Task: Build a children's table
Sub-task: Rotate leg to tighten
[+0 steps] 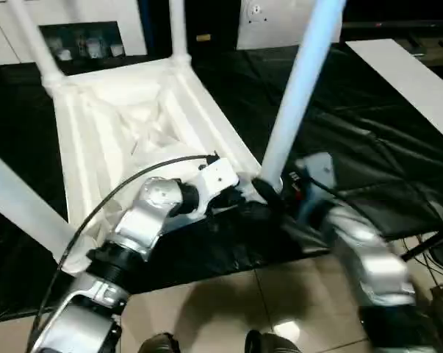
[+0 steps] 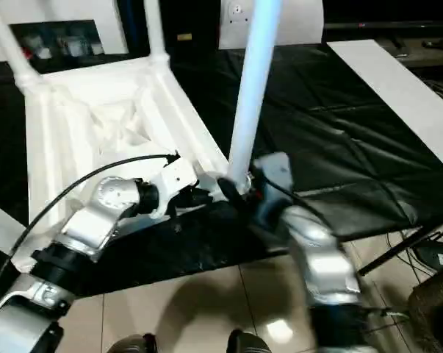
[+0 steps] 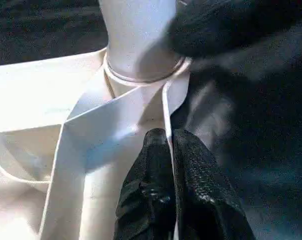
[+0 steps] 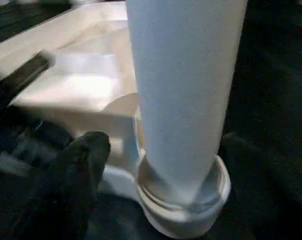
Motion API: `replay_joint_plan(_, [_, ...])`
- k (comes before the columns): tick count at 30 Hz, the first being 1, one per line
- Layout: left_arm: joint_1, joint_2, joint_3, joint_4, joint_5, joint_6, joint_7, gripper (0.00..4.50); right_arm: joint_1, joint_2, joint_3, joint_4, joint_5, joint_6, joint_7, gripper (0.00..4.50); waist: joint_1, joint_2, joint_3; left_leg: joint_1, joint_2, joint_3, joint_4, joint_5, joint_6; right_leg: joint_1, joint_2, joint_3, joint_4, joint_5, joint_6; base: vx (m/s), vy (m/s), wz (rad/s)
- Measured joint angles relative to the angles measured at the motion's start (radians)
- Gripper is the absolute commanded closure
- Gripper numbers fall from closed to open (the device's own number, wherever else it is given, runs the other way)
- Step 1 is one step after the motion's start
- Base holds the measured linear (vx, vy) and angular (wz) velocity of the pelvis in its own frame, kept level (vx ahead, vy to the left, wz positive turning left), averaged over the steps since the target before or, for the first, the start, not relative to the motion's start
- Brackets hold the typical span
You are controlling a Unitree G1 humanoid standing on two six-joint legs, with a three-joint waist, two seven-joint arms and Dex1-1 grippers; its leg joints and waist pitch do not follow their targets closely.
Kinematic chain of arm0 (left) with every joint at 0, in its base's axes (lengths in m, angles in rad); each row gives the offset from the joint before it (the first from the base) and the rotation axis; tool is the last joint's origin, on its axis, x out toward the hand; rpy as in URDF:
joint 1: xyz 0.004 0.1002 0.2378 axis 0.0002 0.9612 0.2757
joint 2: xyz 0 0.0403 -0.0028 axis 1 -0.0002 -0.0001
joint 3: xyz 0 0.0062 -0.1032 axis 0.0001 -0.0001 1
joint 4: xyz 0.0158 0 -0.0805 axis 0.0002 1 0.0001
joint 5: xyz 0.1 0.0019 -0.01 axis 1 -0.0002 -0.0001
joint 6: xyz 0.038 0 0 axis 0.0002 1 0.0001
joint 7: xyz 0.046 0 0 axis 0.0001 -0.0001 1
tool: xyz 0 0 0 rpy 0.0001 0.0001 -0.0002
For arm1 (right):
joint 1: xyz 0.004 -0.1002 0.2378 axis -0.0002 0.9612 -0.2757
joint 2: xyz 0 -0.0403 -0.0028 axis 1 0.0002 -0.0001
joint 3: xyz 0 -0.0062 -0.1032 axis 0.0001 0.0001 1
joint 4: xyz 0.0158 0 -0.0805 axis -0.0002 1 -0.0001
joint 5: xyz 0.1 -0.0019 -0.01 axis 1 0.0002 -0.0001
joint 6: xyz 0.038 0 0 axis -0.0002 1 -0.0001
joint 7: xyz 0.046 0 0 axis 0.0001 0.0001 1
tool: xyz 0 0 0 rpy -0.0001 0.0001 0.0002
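Upside down on the black-covered work table (image 1: 368,169) lies the white tabletop (image 1: 125,125), ribs facing up. Two legs (image 1: 178,29) stand in its far corners, and another leg (image 1: 19,198) shows at the near left. A fourth leg (image 1: 298,88) stands in the near right corner socket (image 4: 183,200). The left gripper (image 3: 170,150) pinches the tabletop's thin edge wall just beside that socket. The right gripper (image 1: 269,193) is at the bottom of the fourth leg; I cannot tell how far apart its fingers are.
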Motion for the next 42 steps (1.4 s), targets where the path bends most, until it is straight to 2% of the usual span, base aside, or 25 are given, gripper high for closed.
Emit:
replay_joint_plan(2, [-0.005,0.025,0.002,0.025,-0.022,-0.045,-0.057,4.5,0.002,-0.057,-0.011,-0.002,0.022,-0.021,0.088,0.15,0.0,0.0,0.0,0.0,0.0,0.0,0.001,0.001,0.001,0.0,0.0,0.0,0.001,0.0,-0.001,0.0,0.0,0.0])
replay_joint_plan(5, [-0.006,0.045,0.001,0.046,-0.045,-0.079,-0.135,4.5,0.001,-0.115,-0.016,-0.001,0.047,-0.041,0.185,0.04,0.003,0.0,0.0,0.001,0.001,0.0,0.003,0.0,-0.001,0.001,0.0,0.0,0.001,0.001,-0.002,0.0,0.0,0.0])
replay_joint_plan(10, [-0.013,0.078,-0.02,0.067,-0.074,-0.129,-0.264,4.5,-0.005,-0.214,0.016,0.004,0.095,-0.042,0.388,0.04,0.015,-0.001,0.0,0.0,0.0,0.0,0.005,-0.001,-0.002,0.002,0.0,0.0,0.001,0.002,-0.003,0.0,0.0,0.0])
replay_joint_plan(12, [-0.02,0.093,-0.032,0.08,-0.086,-0.148,-0.316,4.5,-0.03,-0.258,0.052,0.031,0.11,-0.055,0.485,0.04,0.018,-0.001,0.0,0.0,0.001,0.0,0.006,0.0,0.0,0.002,0.0,0.0,0.001,0.002,-0.003,0.0,0.0,0.0])
replay_joint_plan(14, [-0.022,0.102,-0.043,0.084,-0.092,-0.165,-0.351,4.5,-0.044,-0.266,0.067,0.052,0.111,-0.081,0.538,0.33,0.021,-0.002,0.0,0.0,0.001,0.0,0.007,0.0,0.001,0.003,-0.001,0.0,0.001,0.002,-0.003,0.0,0.0,0.0])
replay_joint_plan(17, [-0.029,0.109,-0.059,0.091,-0.098,-0.19,-0.392,4.5,-0.077,-0.266,0.098,0.099,0.106,-0.108,0.586,0.53,0.024,-0.002,0.0,0.0,0.001,0.0,0.009,0.0,0.004,0.003,-0.001,-0.001,0.002,0.002,-0.003,0.0,0.0,0.0])
replay_joint_plan(19, [-0.03,0.11,-0.067,0.092,-0.097,-0.203,-0.416,4.5,-0.084,-0.27,0.111,0.111,0.102,-0.114,0.611,0.67,0.031,-0.004,0.0,0.0,0.001,0.0,0.011,-0.001,0.005,0.004,-0.001,-0.001,0.002,0.002,-0.003,0.0,0.0,0.0])
replay_joint_plan(20, [-0.032,0.112,-0.071,0.094,-0.097,-0.21,-0.43,4.5,-0.089,-0.274,0.121,0.119,0.102,-0.116,0.629,0.9,0.035,-0.004,0.001,0.0,0.001,0.001,0.011,-0.001,0.006,0.004,-0.002,-0.001,0.002,0.002,-0.003,0.0,0.0,0.0])
replay_joint_plan(25, [-0.04,0.115,-0.089,0.1,-0.097,-0.229,-0.466,4.5,-0.12,-0.292,0.156,0.155,0.099,-0.131,0.695,1.26,0.047,-0.007,0.001,0.0,0.0,0.002,0.013,-0.001,0.006,0.005,-0.003,-0.001,0.003,0.002,-0.004,0.0,0.0,0.0])
replay_joint_plan(33, [-0.052,0.114,-0.093,0.121,-0.099,-0.243,-0.481,4.5,-0.158,-0.293,0.2,0.201,0.088,-0.156,0.768,1.93,0.048,-0.009,0.001,0.0,0.001,0.003,0.014,-0.001,0.007,0.005,-0.004,-0.001,0.004,0.002,-0.004,0.0,0.0,0.0])
replay_joint_plan(39, [-0.052,0.114,-0.095,0.125,-0.102,-0.252,-0.482,4.5,-0.166,-0.293,0.201,0.217,0.089,-0.159,0.781,2.38,0.048,-0.009,0.001,0.0,0.001,0.003,0.014,-0.001,0.007,0.005,-0.004,-0.001,0.004,0.002,-0.004,0.0,0.0,0.0])
replay_joint_plan(42, [-0.052,0.114,-0.096,0.128,-0.104,-0.253,-0.486,4.5,-0.165,-0.292,0.201,0.216,0.09,-0.156,0.781,2.45,0.049,-0.009,0.001,0.0,0.001,0.003,0.014,-0.001,0.007,0.005,-0.004,-0.001,0.004,0.002,-0.004,0.0,0.0,0.0])
